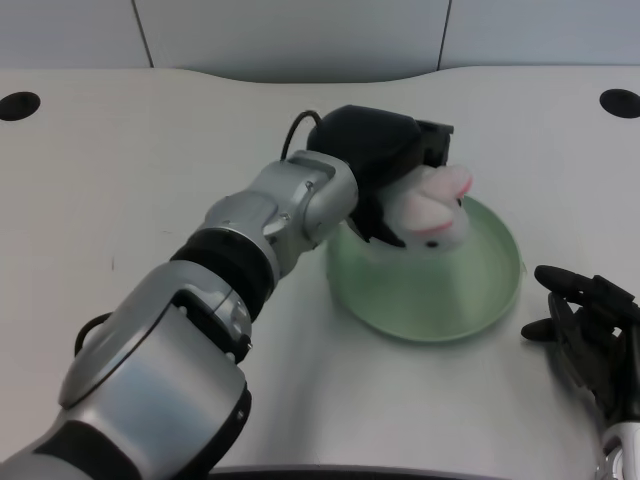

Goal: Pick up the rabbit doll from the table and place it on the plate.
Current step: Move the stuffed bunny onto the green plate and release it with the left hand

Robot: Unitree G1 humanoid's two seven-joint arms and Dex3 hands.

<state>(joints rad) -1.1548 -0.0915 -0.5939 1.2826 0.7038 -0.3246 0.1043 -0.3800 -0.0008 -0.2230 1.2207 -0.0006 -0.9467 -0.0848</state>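
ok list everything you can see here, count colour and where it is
rabbit doll: one, white with pink ears, held by the left hand over the far left part of the plate
plate: one, pale green, round, on the table right of centre
table: one, white, fills most of the view
table holes: two, dark, one at the far left edge and one at the far right edge
wall panels: pale grey, behind the table's far edge
left hand: one, black, on a silver forearm, grips the rabbit doll above the plate
right hand: one, black, rests on the table to the right of the plate, holds nothing
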